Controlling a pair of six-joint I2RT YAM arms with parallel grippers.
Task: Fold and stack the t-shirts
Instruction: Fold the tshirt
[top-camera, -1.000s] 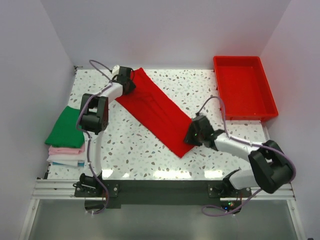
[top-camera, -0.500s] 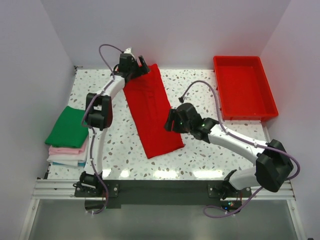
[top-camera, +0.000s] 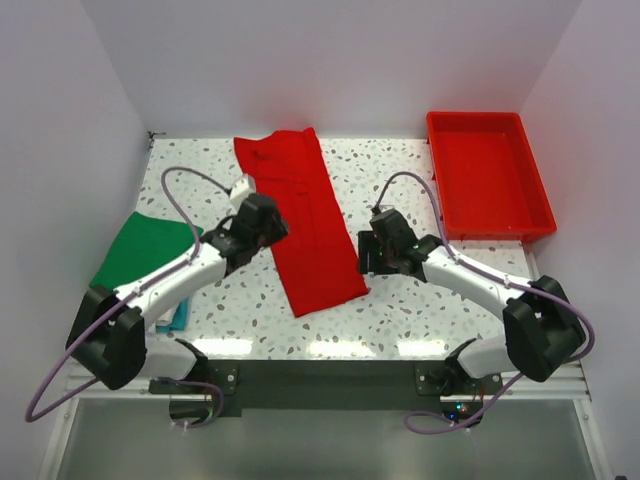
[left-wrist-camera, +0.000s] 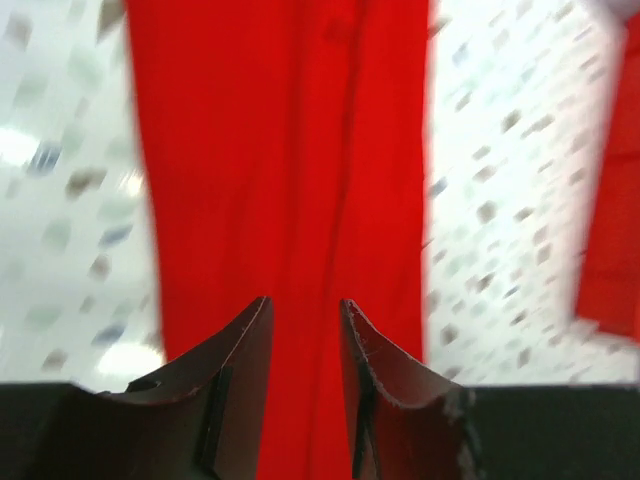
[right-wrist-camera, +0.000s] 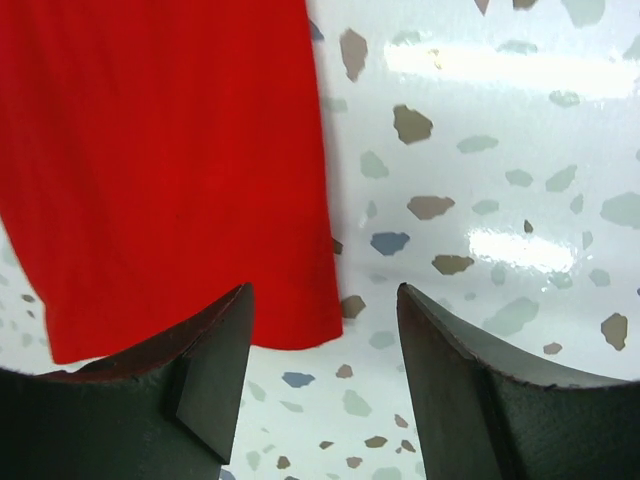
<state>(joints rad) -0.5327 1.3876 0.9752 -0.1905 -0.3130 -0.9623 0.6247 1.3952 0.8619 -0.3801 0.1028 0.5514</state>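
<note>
A bright red t-shirt (top-camera: 302, 225), folded into a long strip, lies flat on the speckled table from the far middle toward the near centre. My left gripper (top-camera: 268, 222) hovers at its left edge, slightly open and empty; in the left wrist view the red t-shirt (left-wrist-camera: 290, 150) shows through the narrow gap of the gripper (left-wrist-camera: 305, 315). My right gripper (top-camera: 368, 250) is open and empty just right of the strip's near end; the right wrist view shows the gripper (right-wrist-camera: 325, 300) at the shirt's corner (right-wrist-camera: 170, 150). A green t-shirt (top-camera: 135, 250) tops the stack at the left, partly hidden by my left arm.
A rigid red plastic tray (top-camera: 540, 215) stands at the back right. A teal edge (top-camera: 179, 316) of the stack's lower shirts peeks out under my left arm. White walls close in the table on three sides.
The left gripper let go of the shirt's far end and pulled back to its left edge. The right gripper let go of the right edge and rose a little. The shirt was swung from a diagonal into a straight far-to-near strip.
</note>
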